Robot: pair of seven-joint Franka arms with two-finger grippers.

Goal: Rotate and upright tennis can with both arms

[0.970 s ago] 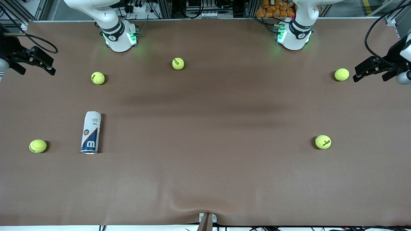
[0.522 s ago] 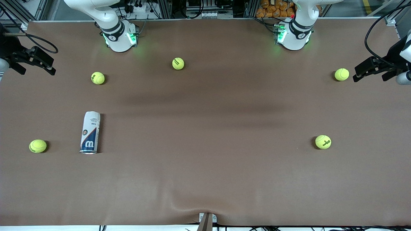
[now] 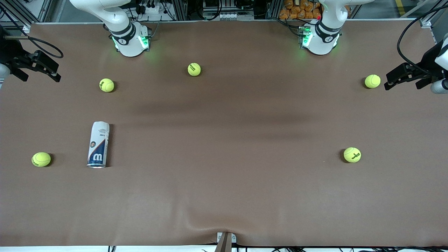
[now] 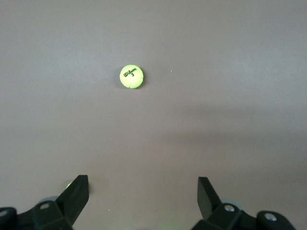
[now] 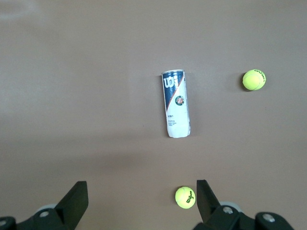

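Brown table (image 3: 224, 196): tennis can (image 3: 98, 144) flat, well apart from right hand (image 5: 139, 196) (fingers spread).

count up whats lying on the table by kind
tennis balls: 5
tennis can: 1, lying on its side
total: 6

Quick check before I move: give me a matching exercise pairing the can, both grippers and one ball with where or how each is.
Things:
1. tennis can
2. left gripper
3. right gripper
4. ball between the arm bases

States:
a. open, beside a ball at the left arm's end
b. lying on its side
c. farthest from the front camera
d. open, at the right arm's end

Pairs: 1-b, 2-a, 3-d, 4-c
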